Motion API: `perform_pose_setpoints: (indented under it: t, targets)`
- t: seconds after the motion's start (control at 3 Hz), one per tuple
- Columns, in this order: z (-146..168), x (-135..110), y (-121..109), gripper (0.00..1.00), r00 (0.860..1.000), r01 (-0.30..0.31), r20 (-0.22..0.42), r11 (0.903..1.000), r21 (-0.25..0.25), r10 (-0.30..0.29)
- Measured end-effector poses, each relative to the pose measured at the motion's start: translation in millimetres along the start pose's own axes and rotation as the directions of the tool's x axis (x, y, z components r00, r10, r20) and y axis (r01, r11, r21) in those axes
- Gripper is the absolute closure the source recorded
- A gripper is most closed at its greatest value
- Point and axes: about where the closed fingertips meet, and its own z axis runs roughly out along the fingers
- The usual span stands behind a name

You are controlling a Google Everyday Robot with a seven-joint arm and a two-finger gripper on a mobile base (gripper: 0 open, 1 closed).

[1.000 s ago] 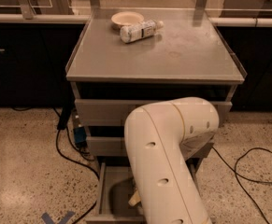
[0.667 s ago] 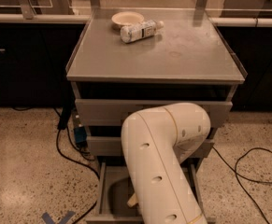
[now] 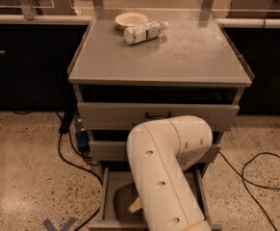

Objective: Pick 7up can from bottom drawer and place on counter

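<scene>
The bottom drawer (image 3: 111,197) is pulled out at the foot of the grey cabinet, and part of its flat floor shows at the left. My white arm (image 3: 166,172) reaches down into it and covers most of it. My gripper (image 3: 135,206) is inside the drawer, almost wholly hidden behind the arm; only a pale tip shows. The 7up can is hidden from view. The counter (image 3: 187,57) is the broad grey top of the cabinet.
A clear bottle with a white label (image 3: 144,32) lies on its side at the back of the counter, next to a cream bowl (image 3: 131,19). The two upper drawers (image 3: 154,114) are slightly open. Black cables (image 3: 257,172) lie on the floor on both sides.
My arm has shifted a little to the left and downward over the bottom drawer. The bottle and the bowl have not moved.
</scene>
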Motion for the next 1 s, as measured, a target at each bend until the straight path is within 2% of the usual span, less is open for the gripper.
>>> perform_pose_setpoints:
  t: [0.67, 1.0]
  targets:
    - [37, -17, -6, 0.0, 1.0, 0.018, -0.009, 0.9998, -0.001, -0.018]
    - [73, -21, -7, 0.0, 0.999, 0.01, -0.036, 0.9994, -0.034, -0.011]
